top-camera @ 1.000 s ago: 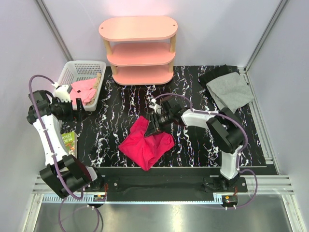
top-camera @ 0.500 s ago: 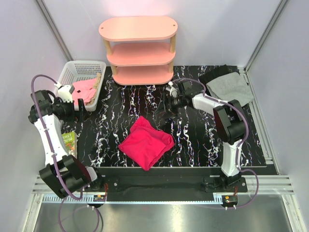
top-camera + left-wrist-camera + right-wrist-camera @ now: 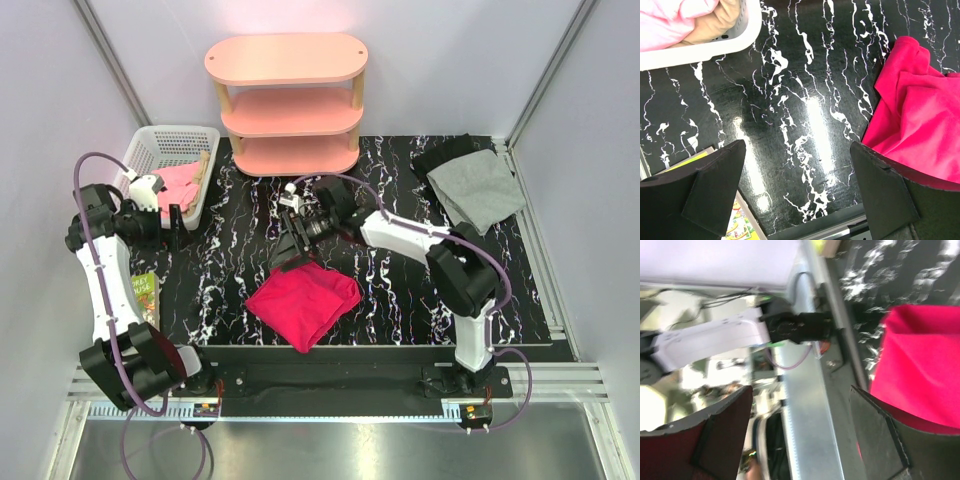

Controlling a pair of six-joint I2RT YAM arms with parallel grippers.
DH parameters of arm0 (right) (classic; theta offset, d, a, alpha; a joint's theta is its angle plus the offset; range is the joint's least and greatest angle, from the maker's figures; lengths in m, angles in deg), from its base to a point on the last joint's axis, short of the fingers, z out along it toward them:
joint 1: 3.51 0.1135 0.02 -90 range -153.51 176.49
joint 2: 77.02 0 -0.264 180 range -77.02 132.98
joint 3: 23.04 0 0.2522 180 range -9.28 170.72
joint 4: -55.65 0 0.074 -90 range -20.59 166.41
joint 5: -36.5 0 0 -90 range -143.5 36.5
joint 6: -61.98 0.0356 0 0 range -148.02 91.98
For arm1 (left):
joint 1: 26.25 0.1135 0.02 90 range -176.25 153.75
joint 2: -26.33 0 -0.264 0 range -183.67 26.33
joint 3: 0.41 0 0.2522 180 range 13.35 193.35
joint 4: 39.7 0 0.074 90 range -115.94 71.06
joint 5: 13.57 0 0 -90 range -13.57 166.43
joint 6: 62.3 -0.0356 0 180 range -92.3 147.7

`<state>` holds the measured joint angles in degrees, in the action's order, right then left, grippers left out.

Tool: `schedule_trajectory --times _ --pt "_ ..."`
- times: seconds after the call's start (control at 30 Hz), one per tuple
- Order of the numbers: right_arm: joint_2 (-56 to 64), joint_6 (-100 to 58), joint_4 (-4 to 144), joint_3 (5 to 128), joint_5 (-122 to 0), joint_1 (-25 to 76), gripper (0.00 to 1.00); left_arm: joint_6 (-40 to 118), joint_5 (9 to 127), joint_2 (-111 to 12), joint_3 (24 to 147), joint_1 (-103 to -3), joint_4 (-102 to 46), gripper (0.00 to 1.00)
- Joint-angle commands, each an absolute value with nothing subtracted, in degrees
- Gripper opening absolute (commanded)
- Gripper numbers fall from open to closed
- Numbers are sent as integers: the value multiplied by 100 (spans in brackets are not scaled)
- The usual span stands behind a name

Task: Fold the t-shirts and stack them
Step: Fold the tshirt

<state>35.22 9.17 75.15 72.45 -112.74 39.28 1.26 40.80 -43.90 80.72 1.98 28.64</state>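
Presently: right claw poised above the red shirt's far corner

Item 1. Right claw (image 3: pixel 292 243). Jaws are spread with nothing between them; its own wrist view shows a bare gap from finger to finger. The arm is stretched well out over the table (image 3: pixel 400 290), and the claw is tipped sideways. Judged reason: it is lined up on a corner of cloth, ready to take hold for a further fold.

Item 2. Red t-shirt (image 3: pixel 303 303). It lies on the table in a rough diamond, doubled over, with uneven edges. From the right claw it sits directly below and nearward, with its far corner well below the fingertips. They do not touch. In the right wrist view the cloth shows beyond one finger, not inside the gap. From the left claw it lies well off to the right.

Item 3. Left claw (image 3: pixel 170 222). Jaws are wide apart and empty. It sits just beside the basket (image 3: pixel 160 140), which holds pink cloth (image 3: pixel 175 187), with a booklet (image 3: pixel 143 293) nearward of it. Judged reason: it is held clear of the working area while the right arm handles the shirt.

Item 4. Grey t-shirt (image 3: pixel 480 188). It is well apart from the right claw, off to its right and farther back, folded on top of a dark folded cloth (image 3: pixel 440 155). Judged already folded, with stacking begun.
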Motion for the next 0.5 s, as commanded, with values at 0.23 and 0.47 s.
schedule_trajectory --times 0.23,0.47 --pt "5944 5749 887 5971 -12987 3763 89 -16 4067 -4222 8137 188 2934 91" --pt "5501 3601 3806 6093 -12585 3763 96 -166 4154 -4099 8208 91 3075 91"
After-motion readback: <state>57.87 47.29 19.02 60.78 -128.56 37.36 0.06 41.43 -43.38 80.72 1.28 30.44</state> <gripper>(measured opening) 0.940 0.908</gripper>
